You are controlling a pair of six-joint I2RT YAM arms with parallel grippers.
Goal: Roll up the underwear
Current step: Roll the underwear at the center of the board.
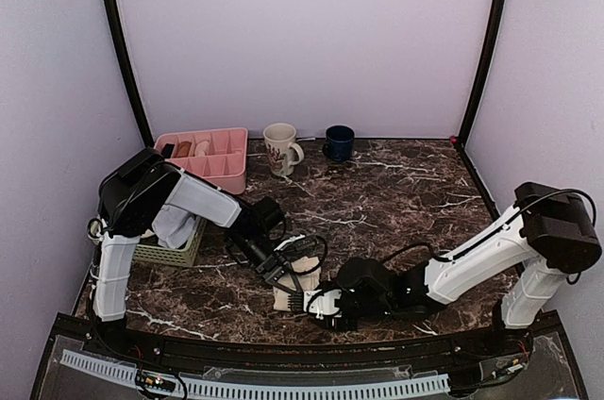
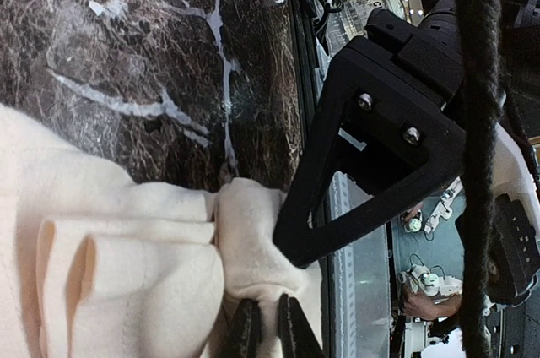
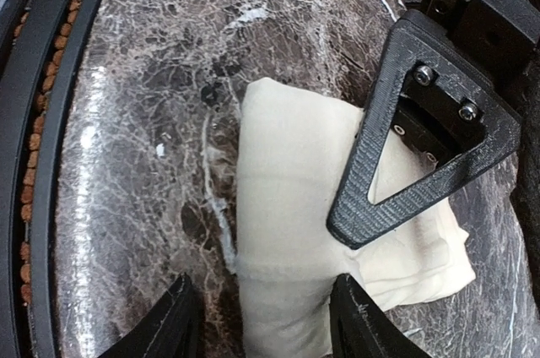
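Top external view: underwear (image 1: 284, 300) looks folded flat, barely rolled, near desk's front edge, L gripper (image 2: 267, 326) pinching a fold, R gripper (image 3: 268, 317) jaws spread astride bundle; next prob. needs more rolling.

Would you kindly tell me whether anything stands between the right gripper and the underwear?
Nothing visible does: the right gripper straddles the underwear with open fingers, while the left gripper pinches its fabric.
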